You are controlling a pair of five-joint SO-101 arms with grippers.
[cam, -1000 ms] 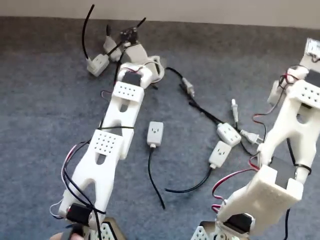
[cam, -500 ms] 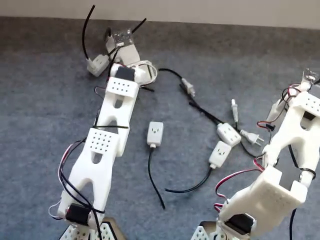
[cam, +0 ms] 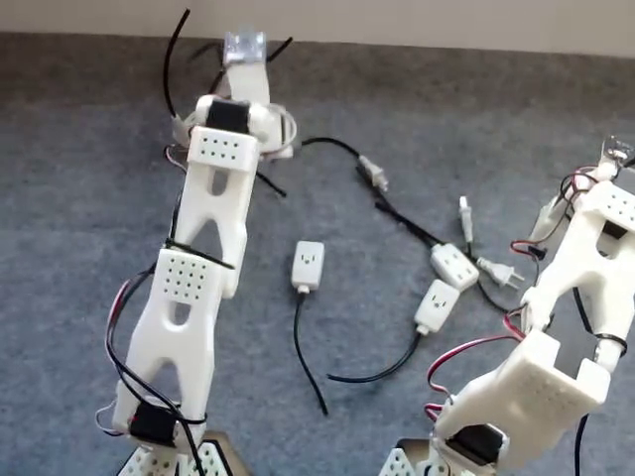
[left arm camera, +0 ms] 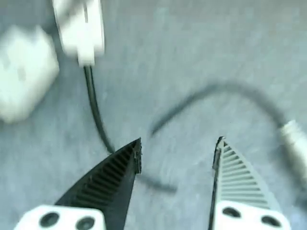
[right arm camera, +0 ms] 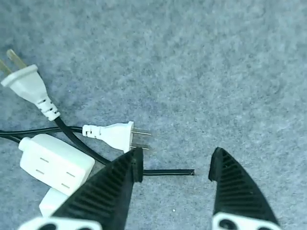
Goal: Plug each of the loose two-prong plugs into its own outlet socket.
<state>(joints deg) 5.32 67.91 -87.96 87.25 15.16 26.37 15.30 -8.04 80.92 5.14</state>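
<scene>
The left gripper hangs over the grey carpet at the far left end of the table, fingers spread wide and pinching nothing; a black cord runs off under its dark finger. Just beyond the fingertips lies the far socket, a white block, blurred, so its slots cannot be read; beside it sits a white cord head, with the black cord leaving it, and whether it is plug or socket I cannot tell.

The right gripper is low over the carpet at the right side, fingers also spread and gripping nothing; the cut tip of a thin cord lies between them. The near plug lies flat just beside the dark finger, its two prongs bare and pointing across the gap; the upper socket is close behind it, apart from the prongs, its slots showing dark and open. The far plug lies further off, prongs bare and pointing away from that socket.

In the high view the mid socket lies alone in the middle of the carpet, face up with its slots open, its own cord trailing toward the arms' bases; the lower socket lies just beside the upper one, slots also open. The lone plug rests loose on the carpet between the two arms, well apart from every socket.
</scene>
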